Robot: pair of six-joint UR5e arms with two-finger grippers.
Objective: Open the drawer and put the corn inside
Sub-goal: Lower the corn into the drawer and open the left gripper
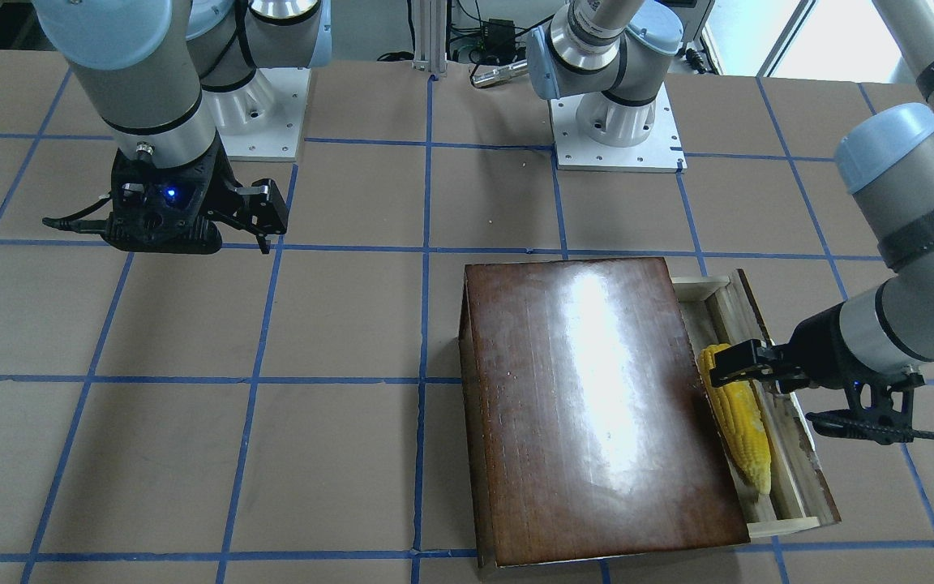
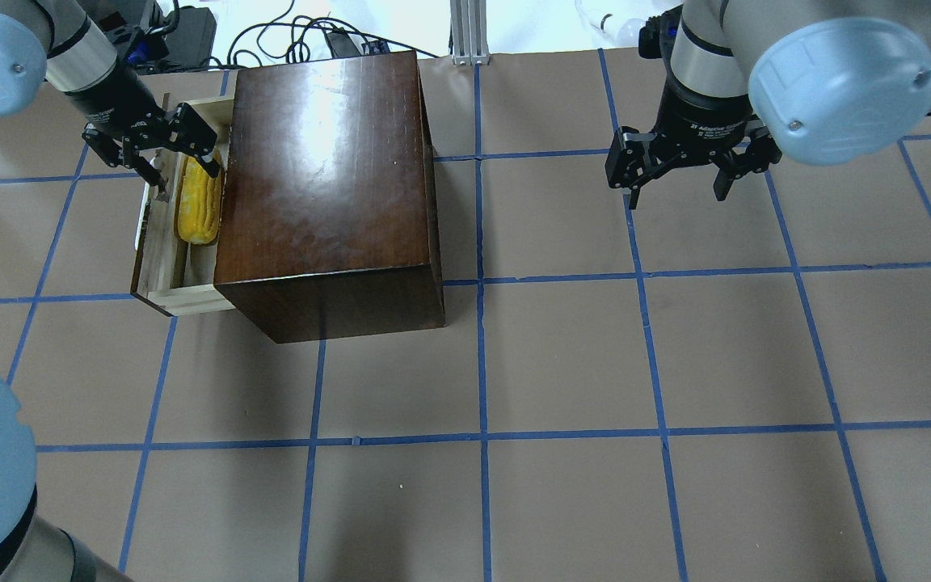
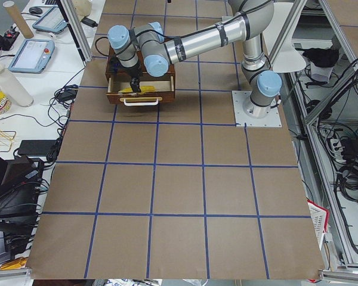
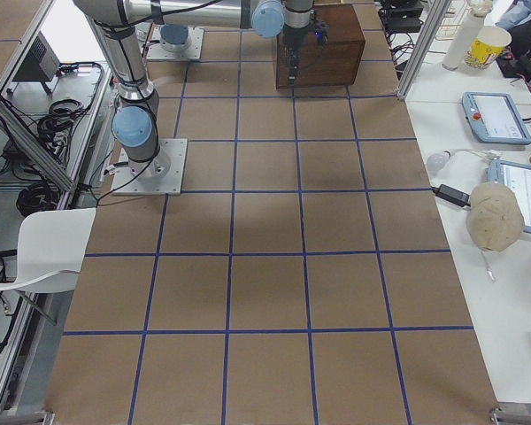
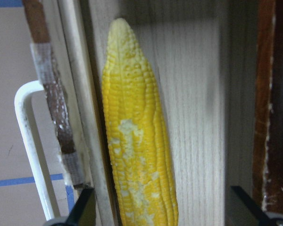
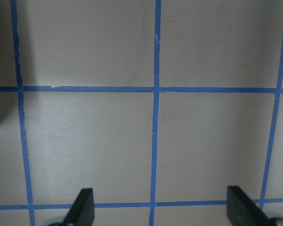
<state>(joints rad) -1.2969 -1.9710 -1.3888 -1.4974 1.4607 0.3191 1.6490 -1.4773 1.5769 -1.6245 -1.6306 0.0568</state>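
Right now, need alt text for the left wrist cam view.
A yellow corn lies lengthwise on the pale wood floor of the open drawer, tip toward the top. The white handle runs down the left, the dark box edge down the right. The left claw is open, fingertips at the bottom corners, clear of the corn.

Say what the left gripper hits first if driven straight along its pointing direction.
Most likely the corn: the left gripper points down into the open drawer, jaws open astride the cob's thick end. One jaw hangs over the drawer's front wall and might clip that first; depth is unclear.
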